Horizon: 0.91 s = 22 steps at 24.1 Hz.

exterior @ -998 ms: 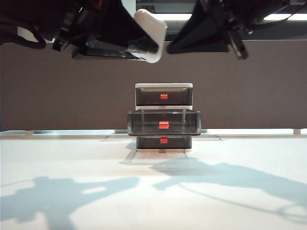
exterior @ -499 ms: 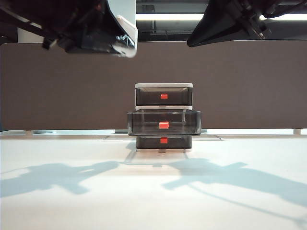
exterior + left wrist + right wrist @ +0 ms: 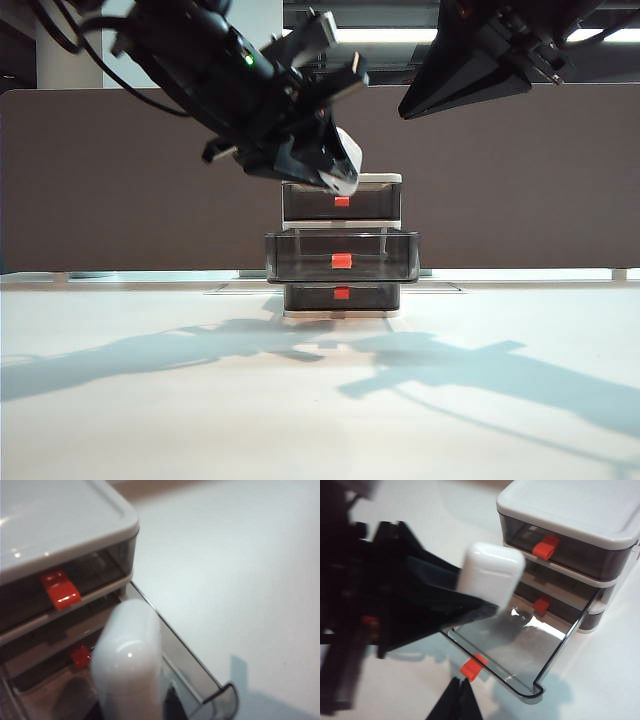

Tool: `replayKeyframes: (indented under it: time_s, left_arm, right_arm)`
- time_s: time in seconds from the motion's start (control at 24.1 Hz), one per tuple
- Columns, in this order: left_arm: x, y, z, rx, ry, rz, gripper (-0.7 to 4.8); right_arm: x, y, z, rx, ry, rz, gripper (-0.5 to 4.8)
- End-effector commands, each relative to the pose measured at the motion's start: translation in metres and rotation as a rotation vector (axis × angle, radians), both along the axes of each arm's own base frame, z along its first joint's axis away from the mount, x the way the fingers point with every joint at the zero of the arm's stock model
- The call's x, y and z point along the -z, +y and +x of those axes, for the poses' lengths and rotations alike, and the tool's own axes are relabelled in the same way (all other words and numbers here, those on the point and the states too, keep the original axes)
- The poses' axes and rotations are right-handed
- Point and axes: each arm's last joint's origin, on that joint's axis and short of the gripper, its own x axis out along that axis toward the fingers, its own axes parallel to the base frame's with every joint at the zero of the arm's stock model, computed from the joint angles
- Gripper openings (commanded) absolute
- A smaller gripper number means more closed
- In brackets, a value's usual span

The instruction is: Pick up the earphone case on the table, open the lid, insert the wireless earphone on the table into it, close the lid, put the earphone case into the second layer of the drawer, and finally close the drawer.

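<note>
The left gripper (image 3: 335, 165) was clamped on the small glossy white pill-shaped plastic earphone case (image 3: 346, 158), held in the air above the pulled-out second layer of the drawer (image 3: 342, 256), the smoky dark translucent middle tray with a red-orange handle tab (image 3: 342, 261). In the exterior view the case overlapped the middle of the top front edge of the drawer (image 3: 342, 245), a small three-tier white-framed desktop unit standing on the wide plain white table (image 3: 150, 420); whether case and unit touched could not be told there. The left wrist view showed the case (image 3: 129, 665) close up and blurred, its lower end cut off by the frame edge and the fingers holding it hidden. The right wrist view showed the case (image 3: 490, 574) sticking out of the black left gripper (image 3: 470, 597) over the open tray (image 3: 520, 650), clear of the tray floor. The case's dark slot was not readable, but its lid seam could be made out in the right wrist view. The right gripper (image 3: 415, 108) hung high up on the right of the exterior view, fingers pressed together with nothing between them; only its dark tips (image 3: 457, 702) showed in its own wrist view, cut off at the frame edge. Top and bottom drawers sat pushed in; their contents were too dark to make out. No earphone could be made out.
</note>
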Motion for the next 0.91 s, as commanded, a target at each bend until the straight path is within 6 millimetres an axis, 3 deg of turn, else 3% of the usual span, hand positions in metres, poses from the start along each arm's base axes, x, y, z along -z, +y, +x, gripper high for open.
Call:
replayKeyframes:
  time_s: [0.04,0.33,0.71,0.75,0.83,0.91]
  left_arm:
    - [0.003,-0.005,0.011,-0.003,0.006,0.009,0.13]
    - [0.018,-0.004,0.025,-0.018,0.026,0.05,0.18]
    - [0.031,-0.007,0.028,-0.016,0.057,0.074,0.27]
    - [0.032,-0.007,0.028,-0.016,0.062,0.077,0.33]
    - [0.033,-0.007,0.027,-0.016,0.073,0.085,1.26]
    - [0.034,-0.006,0.027,-0.016,0.08,0.091,1.31]
  right_arm:
    - [-0.001,0.0,-0.001,-0.002,0.001,-0.006,-0.01]
    - [0.005,-0.002,-0.003,0.014,0.05,-0.051,-0.01]
    - [0.011,-0.003,-0.004,0.033,0.058,-0.071,-0.01]
    - [0.011,-0.003,-0.004,0.033,0.059,-0.071,-0.01]
    - [0.012,-0.003,-0.003,0.033,0.062,-0.073,-0.01]
    - [0.013,-0.003,-0.003,0.033,0.065,-0.075,-0.01]
